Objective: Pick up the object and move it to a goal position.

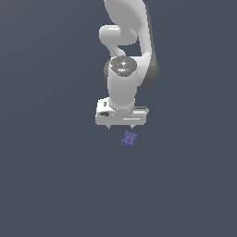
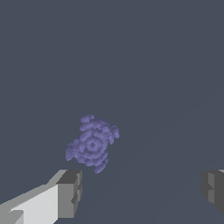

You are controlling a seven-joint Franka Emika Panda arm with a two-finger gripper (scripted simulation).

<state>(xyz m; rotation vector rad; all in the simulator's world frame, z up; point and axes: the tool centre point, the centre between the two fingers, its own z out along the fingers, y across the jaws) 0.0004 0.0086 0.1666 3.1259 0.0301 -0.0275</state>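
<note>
I had the gripper (image 1: 120, 126) hanging above the flat grey floor (image 1: 51, 185), jaws spread wide and holding nothing. In the wrist view the two fingers (image 2: 70, 192) stood far apart at the picture's edges, with bare ground between them.

The object (image 1: 129, 139), a small purple-blue bumpy cluster, lay on the floor just below the gripper in the exterior view and slightly toward that view's right. It was clear of both fingers. In the wrist view the cluster (image 2: 92, 143) sat ahead of the finger line rather than between the tips, and closer to one finger than the other, so I judged the gripper was not yet centred over it.

The cluster looked roughly round with several lobes jutting out; I could not make out a definite long axis. It was much narrower than the jaw opening, so width was no worry.

My read: the next move needed a short sideways shift to bring the object midway between the tips, then a straight descent. Nothing else lay on the floor to obstruct. I saw no goal marker.
</note>
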